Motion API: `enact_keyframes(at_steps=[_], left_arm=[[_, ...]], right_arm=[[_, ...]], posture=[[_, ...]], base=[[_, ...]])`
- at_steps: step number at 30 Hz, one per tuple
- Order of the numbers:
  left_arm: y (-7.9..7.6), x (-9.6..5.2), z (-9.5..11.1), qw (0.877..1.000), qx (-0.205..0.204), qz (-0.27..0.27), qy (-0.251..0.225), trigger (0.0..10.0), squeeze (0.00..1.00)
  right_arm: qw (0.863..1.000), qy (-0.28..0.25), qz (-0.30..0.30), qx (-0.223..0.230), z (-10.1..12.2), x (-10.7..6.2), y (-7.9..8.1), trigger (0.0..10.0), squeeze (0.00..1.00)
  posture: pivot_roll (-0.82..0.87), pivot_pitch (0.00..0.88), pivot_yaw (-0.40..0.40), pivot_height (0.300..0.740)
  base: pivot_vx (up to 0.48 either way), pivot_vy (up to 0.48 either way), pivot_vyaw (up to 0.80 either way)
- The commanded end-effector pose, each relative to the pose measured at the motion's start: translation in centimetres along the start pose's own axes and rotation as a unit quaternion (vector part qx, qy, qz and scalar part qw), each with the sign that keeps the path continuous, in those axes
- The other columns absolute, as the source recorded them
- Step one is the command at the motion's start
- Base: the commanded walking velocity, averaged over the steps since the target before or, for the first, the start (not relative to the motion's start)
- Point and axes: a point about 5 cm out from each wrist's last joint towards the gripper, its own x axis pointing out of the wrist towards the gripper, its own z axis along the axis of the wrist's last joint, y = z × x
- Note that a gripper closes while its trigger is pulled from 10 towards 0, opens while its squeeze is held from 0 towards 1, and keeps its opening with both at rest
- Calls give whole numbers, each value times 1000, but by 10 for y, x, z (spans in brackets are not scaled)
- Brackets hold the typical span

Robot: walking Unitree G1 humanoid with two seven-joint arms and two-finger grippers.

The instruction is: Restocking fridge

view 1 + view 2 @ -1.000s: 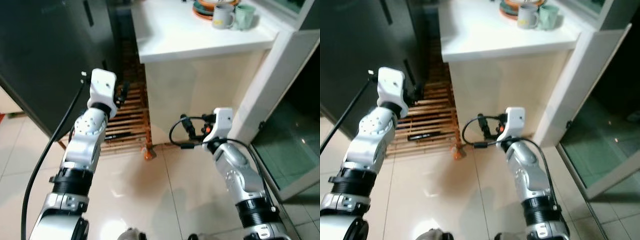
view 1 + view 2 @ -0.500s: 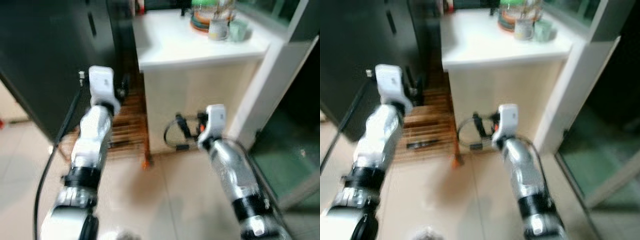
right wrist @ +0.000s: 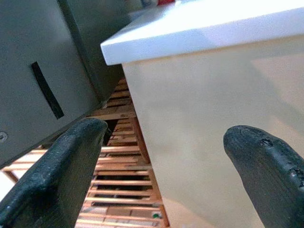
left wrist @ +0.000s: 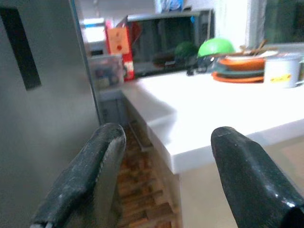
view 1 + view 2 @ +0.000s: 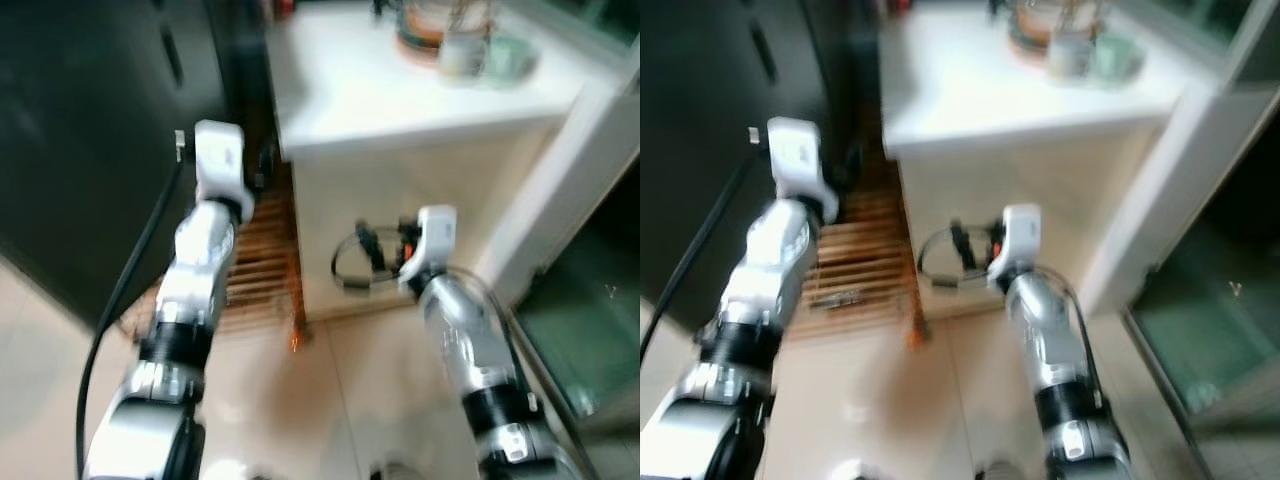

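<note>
The dark grey fridge (image 5: 90, 140) stands shut at the left; its door (image 4: 42, 118) has a black handle slot (image 4: 19, 47). My left gripper (image 4: 168, 135) is raised beside the fridge's right edge, open and empty, and it faces along the white counter (image 4: 213, 114). The left wrist (image 5: 218, 165) shows in front of the gap between fridge and counter. My right gripper (image 3: 168, 133) is open and empty. It is held low in front of the beige cabinet side (image 3: 213, 123) under the counter, with its wrist (image 5: 435, 230) in the eye view.
On the counter (image 5: 380, 90) stand two cups (image 5: 465, 55), stacked plates (image 4: 242, 69), a green bowl (image 4: 216, 47) and a microwave (image 4: 166, 42). A wooden slatted rack (image 5: 260, 260) lies on the floor between fridge and cabinet. A white door frame (image 5: 555, 190) and a glass door (image 5: 590, 310) are at the right.
The whole picture has shifted and blurred, so the camera has moved. Both arms keep much the same raised pose, and both grippers stay empty.
</note>
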Motion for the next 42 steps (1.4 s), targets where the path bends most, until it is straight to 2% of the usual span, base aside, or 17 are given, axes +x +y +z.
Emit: enact_keyframes(at_steps=[1, 4, 6, 11, 17, 18, 21, 22, 23, 27, 29, 32, 33, 34, 35, 39, 42], left_arm=[[7, -1, 1, 1000, 22, 9, -5, 10000, 0], [9, -1, 5, 999, 30, 21, -11, 10000, 0], [19, 0, 7, 998, 37, 56, -7, 10000, 0], [36, 2, 1, 994, 33, 106, 16, 10000, 0], [52, 0, -4, 988, 39, 145, 34, 10000, 0], [65, -3, -6, 981, 51, 180, 44, 10000, 0], [88, -10, -10, 967, 62, 239, 62, 10000, 0], [107, -15, -13, 954, 73, 280, 73, 10000, 0], [107, -15, -13, 954, 73, 280, 73, 10000, 0], [124, -20, -15, 943, 85, 311, 84, 10000, 0], [120, -18, -15, 948, 85, 296, 85, 10000, 0], [97, -11, -15, 964, 73, 242, 79, 10000, 0], [97, -11, -15, 964, 73, 242, 79, 10000, 0], [71, -7, -11, 980, 40, 187, 51, 10000, 0], [71, -7, -11, 980, 40, 187, 51, 10000, 0], [30, -8, -3, 995, 13, 95, 3, 10000, 0], [26, -9, -4, 996, -4, 85, 4, 10000, 0]], right_arm=[[1000, -2, 15, 3, 1, 5, 9, 10000, 0], [1000, -2, 16, 4, 1, 4, 9, 10000, 0], [1000, 0, 17, 7, -1, 4, 9, 10000, 0], [1000, 4, 19, 8, -4, 2, 10, 10000, 0], [1000, 8, 21, 8, -6, 1, 9, 10000, 0], [1000, 12, 21, 8, -8, 0, 8, 10000, 0], [1000, 15, 24, 8, -9, -2, 8, 10000, 0], [999, 17, 26, 8, -10, -2, 9, 10000, 0], [999, 17, 26, 8, -10, -2, 9, 10000, 0], [999, 20, 28, 8, -12, -3, 10, 10000, 0], [999, 21, 29, 8, -12, -3, 10, 10000, 0], [999, 21, 30, 8, -12, -2, 9, 10000, 0], [999, 21, 30, 8, -12, -2, 9, 10000, 0], [999, 19, 29, 7, -11, -2, 9, 10000, 0], [999, 19, 29, 7, -11, -2, 9, 10000, 0], [1000, 13, 21, 5, -8, -1, 7, 10000, 0], [1000, 10, 18, 3, -7, -1, 6, 10000, 0]], posture=[[-63, 0, 38, 740], [-62, 0, 40, 740], [-62, 0, 39, 740], [-63, 0, 36, 740], [-62, 0, 34, 740], [-61, 0, 33, 740], [-59, 0, 30, 740], [-56, 0, 28, 740], [-56, 0, 28, 740], [-53, 0, 26, 740], [-51, 0, 26, 740], [-51, 0, 27, 740], [-51, 0, 27, 740], [-55, 0, 27, 740], [-55, 0, 27, 740], [-61, 0, 24, 740], [-62, 0, 23, 740]], base=[[0, 0, 0], [0, 0, 0], [0, 0, 0], [0, 0, 0], [0, 0, 0], [0, 0, 0], [0, 0, 0], [0, 0, 0], [0, 0, 0], [0, 0, 0], [0, 0, 0], [0, 0, 0], [0, 0, 0], [0, 0, 0], [0, 0, 0], [0, 0, 0], [325, 100, 0]])
